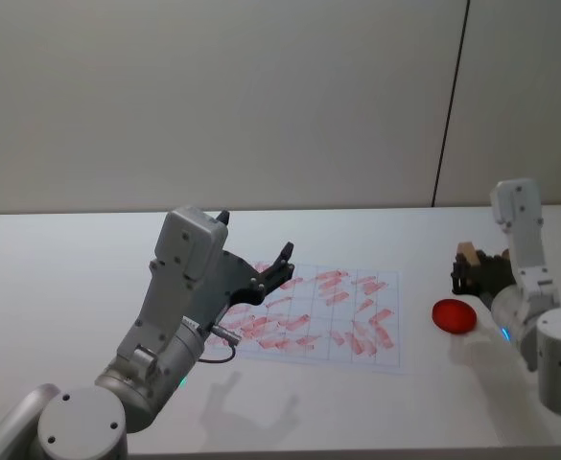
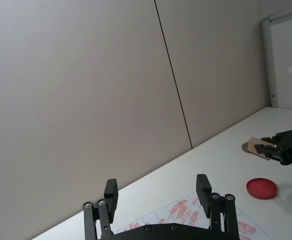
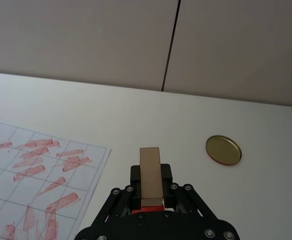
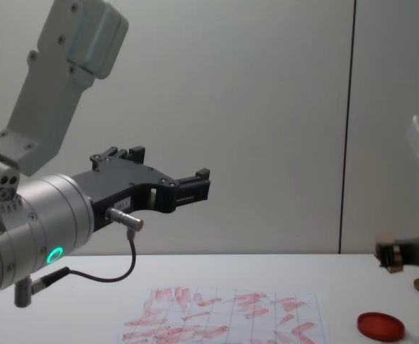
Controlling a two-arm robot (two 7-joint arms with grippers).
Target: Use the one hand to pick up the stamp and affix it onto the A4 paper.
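**Stamp held, not yet over paper**

Right gripper [image 3: 150,200] is pinched on the stamp [image 3: 150,171], held above the ink pad [image 1: 454,315], beside the A4 paper [image 1: 376,356], likely for setting down. Left gripper [image 2: 158,192] is parked over the paper, fingers spread.

A lab-like room: a bare white table [image 1: 69,249] against plain grey wall panels [image 1: 213,96].

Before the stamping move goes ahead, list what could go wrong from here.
1. The right gripper grips the stamp around its middle; it may tilt or slip when pressed down.
2. The paper is already crowded with red marks; a new print may overlap one.
3. The left gripper hangs open over the paper's left side, so stamping there risks contact.
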